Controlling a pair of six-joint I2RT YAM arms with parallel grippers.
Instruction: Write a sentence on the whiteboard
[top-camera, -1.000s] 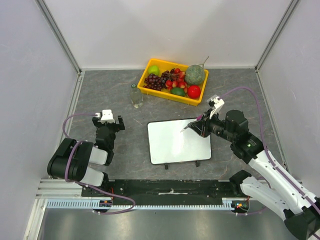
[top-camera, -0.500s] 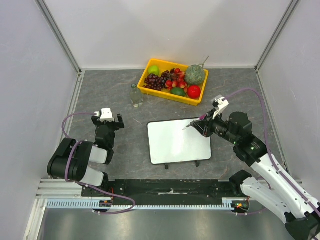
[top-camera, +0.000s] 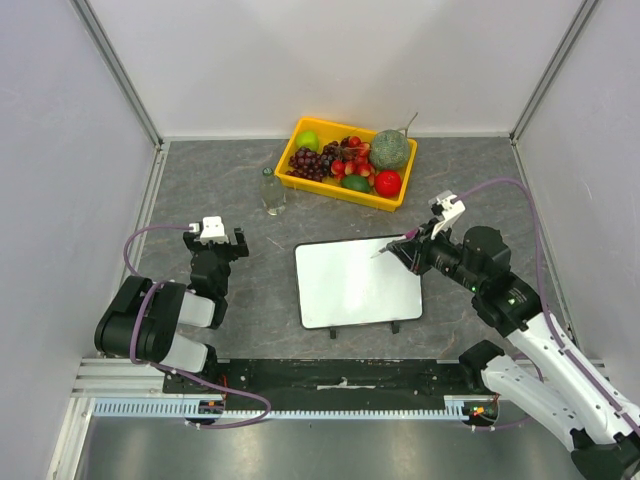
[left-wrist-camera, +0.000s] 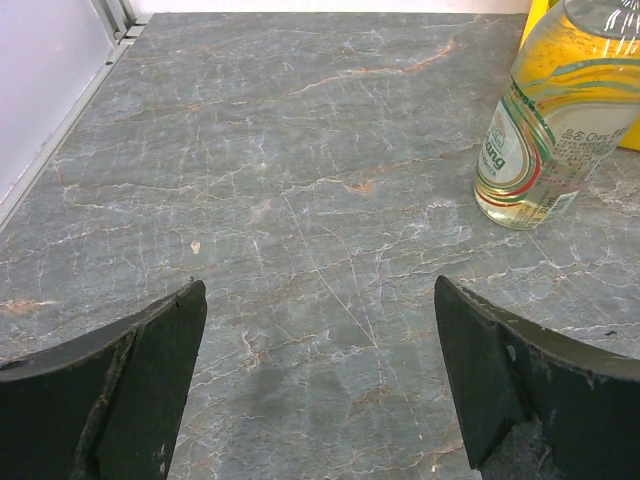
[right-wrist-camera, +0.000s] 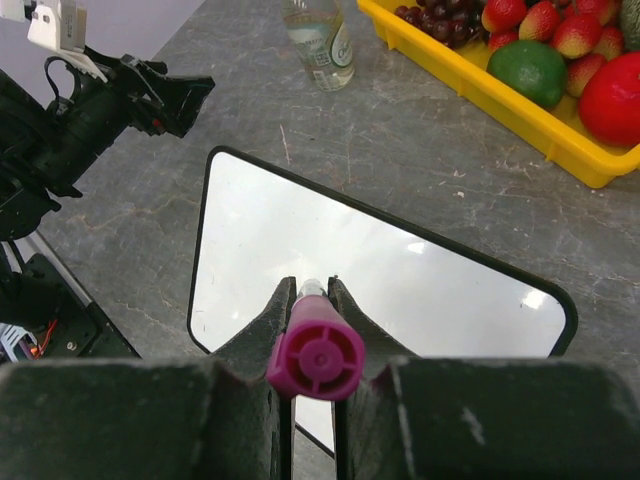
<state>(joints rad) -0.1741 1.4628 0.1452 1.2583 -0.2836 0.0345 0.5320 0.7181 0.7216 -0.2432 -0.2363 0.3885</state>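
Note:
The whiteboard (top-camera: 355, 283) lies flat in the middle of the table, white with a thin black rim; it also shows in the right wrist view (right-wrist-camera: 400, 290). I see no lettering on it. My right gripper (top-camera: 402, 243) is shut on a magenta marker (right-wrist-camera: 315, 352), held above the board's far right corner with its tip (top-camera: 377, 253) pointing left over the board. The marker's tip is hidden from the wrist view behind its end cap. My left gripper (top-camera: 213, 240) is open and empty over bare table left of the board; its fingers (left-wrist-camera: 130, 390) stand wide apart.
A yellow tray (top-camera: 295, 178) of fruit stands at the back, also in the right wrist view (right-wrist-camera: 470, 85). A small clear bottle (top-camera: 272, 191) stands left of it, seen close in the left wrist view (left-wrist-camera: 545, 110). Walls close in three sides.
My right gripper has drawn back to the right and slightly up with the marker, from over the board's upper right part toward its right edge. The left arm has not moved.

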